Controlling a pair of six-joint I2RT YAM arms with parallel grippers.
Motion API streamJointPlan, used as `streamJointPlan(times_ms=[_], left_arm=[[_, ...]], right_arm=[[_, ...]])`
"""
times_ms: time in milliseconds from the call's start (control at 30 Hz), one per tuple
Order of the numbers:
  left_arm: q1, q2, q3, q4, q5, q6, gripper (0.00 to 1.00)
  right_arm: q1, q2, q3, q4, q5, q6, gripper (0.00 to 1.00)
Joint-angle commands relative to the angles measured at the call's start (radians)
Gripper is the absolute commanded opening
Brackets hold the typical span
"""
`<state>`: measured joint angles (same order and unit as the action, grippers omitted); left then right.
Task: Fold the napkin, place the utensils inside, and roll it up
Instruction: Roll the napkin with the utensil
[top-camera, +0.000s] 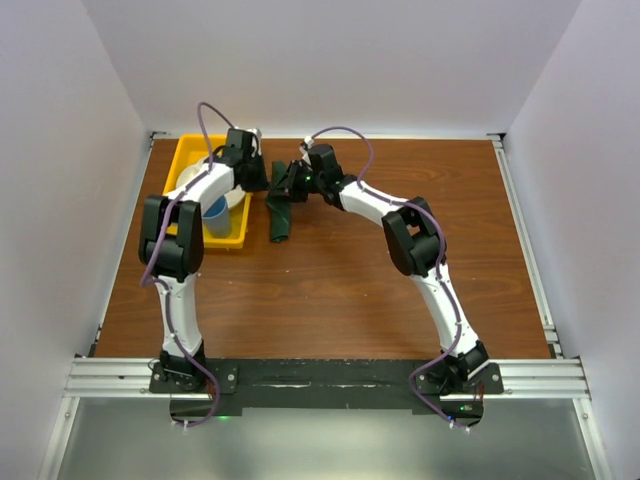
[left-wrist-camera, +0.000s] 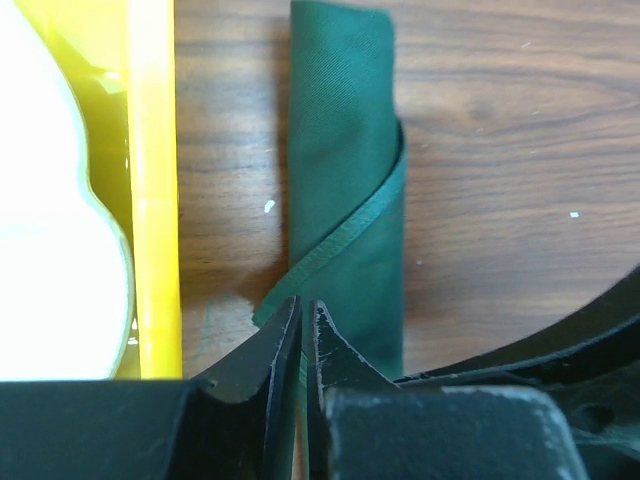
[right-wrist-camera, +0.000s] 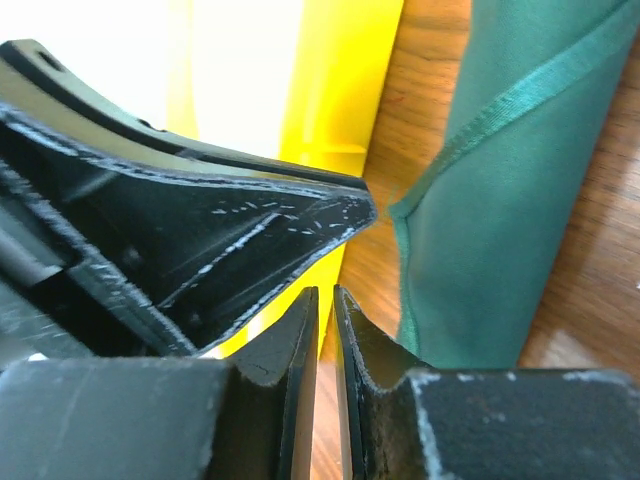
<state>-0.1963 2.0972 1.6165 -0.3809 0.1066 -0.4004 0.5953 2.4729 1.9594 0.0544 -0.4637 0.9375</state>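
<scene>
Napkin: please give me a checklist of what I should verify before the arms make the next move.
1. The napkin is rolled into a tube: ok.
2. The utensils are inside the roll: cannot tell, no metal shows.
3. The roll lies on the table, apart from the tray: ok, bare wood shows between them.
4. The left gripper is free of the cloth: cannot tell; its jaws are nearly together right at the hem corner.
5. The right gripper holds nothing: ok, jaws nearly together beside the roll.
</scene>
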Motion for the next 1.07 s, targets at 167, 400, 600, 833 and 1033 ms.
streamJointPlan(times_ms=[167,400,600,833,1033], left_arm=[[0.012,-0.254,0.05,-0.084,0.097,-0.043,0.18],[-0.005,-0.635,-0.243,-0.087,0.249,-0.14,0.28],[-0.009,-0.848,-0.205,-0.179,0.228,-0.116,0.38],[-0.011,-0.896,-0.187,-0.159,0.228,-0.143,0.45],[-0.02,-0.899,-0.165,-0.176,0.228,-0.143,0.45]], right_arm=[[-0.048,-0.259,0.073,-0.41,0.06,-0.222,0.18],[-0.075,-0.596,-0.037,-1.016,0.362,-0.676,0.33],[-0.077,-0.917,-0.185,-1.143,0.586,-0.796,0.67],[-0.075,-1.103,-0.301,-1.058,0.554,-0.712,0.98],[-0.086,-1.278,-0.492,-0.818,0.485,-0.599,0.98]])
